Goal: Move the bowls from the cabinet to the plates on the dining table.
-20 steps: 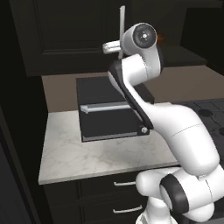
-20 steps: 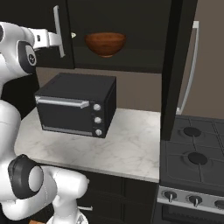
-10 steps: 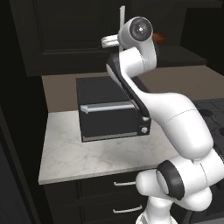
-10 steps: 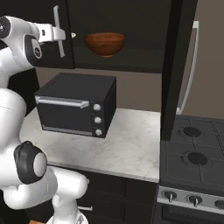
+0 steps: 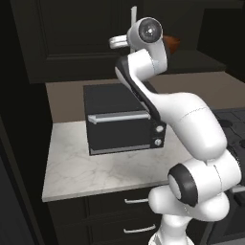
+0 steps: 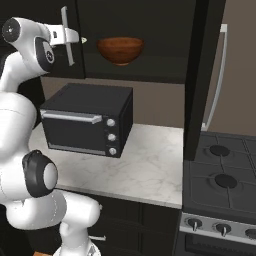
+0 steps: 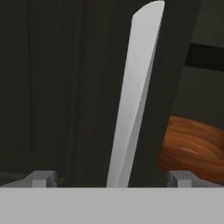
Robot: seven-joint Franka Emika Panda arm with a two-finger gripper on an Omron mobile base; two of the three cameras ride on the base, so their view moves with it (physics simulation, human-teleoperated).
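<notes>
Centrally, the claw (image 7: 112, 177) is shown fully open and empty, its two tips set either side of the silver bar handle (image 7: 133, 100) of a cabinet door (image 7: 52, 87); the handle stands between the tips, and contact with either cannot be told. In the right base view the claw (image 6: 70, 36) is seen raised to cabinet height, level with the handle (image 6: 66, 30). Beyond the door edge, the reddish-brown bowl (image 7: 192, 146) is seen inside the cabinet (image 6: 150, 40), resting on its shelf, upright and well apart from the claw (image 6: 121, 50). A second bowl cannot be made out.

The bowl is judged rigid, glossy and fairly light, hence likely slippery; it would best be taken at the rim, one finger inside and one outside the wall, since the rounded belly offers little purchase. The handle is judged stiff and thin, suited to a pinch across its width.

Below, a black toaster oven (image 6: 87, 120) stands on the marble worktop (image 6: 150, 165), with a stove (image 6: 220, 180) beside it.
</notes>
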